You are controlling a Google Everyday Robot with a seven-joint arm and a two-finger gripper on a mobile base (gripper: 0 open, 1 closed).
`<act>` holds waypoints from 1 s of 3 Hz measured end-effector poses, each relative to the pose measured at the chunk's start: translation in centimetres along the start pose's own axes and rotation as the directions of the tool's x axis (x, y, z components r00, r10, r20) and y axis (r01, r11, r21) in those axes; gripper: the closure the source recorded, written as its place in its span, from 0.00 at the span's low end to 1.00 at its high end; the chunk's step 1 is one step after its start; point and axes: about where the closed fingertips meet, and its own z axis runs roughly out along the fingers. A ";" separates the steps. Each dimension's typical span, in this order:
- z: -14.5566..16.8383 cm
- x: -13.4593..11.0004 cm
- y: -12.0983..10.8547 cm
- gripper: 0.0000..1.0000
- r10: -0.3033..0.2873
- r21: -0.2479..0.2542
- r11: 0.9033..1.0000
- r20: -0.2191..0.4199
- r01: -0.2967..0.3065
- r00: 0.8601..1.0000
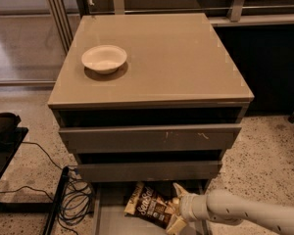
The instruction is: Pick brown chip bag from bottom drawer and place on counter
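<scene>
The gripper [176,207] sits low in the bottom drawer [112,222], fingers apart, at the right end of the brown chip bag [148,203]. The middle drawer front [147,171] stands near, just above. On the counter [181,58] a white bowl [104,58] occupies the left; the rest is free.
</scene>
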 end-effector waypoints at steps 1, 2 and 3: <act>2.2 1.3 0.2 0.00 0.016 -0.018 1.000 0.002 -0.016 1.000; 5.1 3.4 0.2 0.00 0.051 -0.040 0.998 0.019 -0.051 0.998; 7.4 4.8 0.0 0.00 0.075 -0.043 0.996 0.055 -0.073 0.996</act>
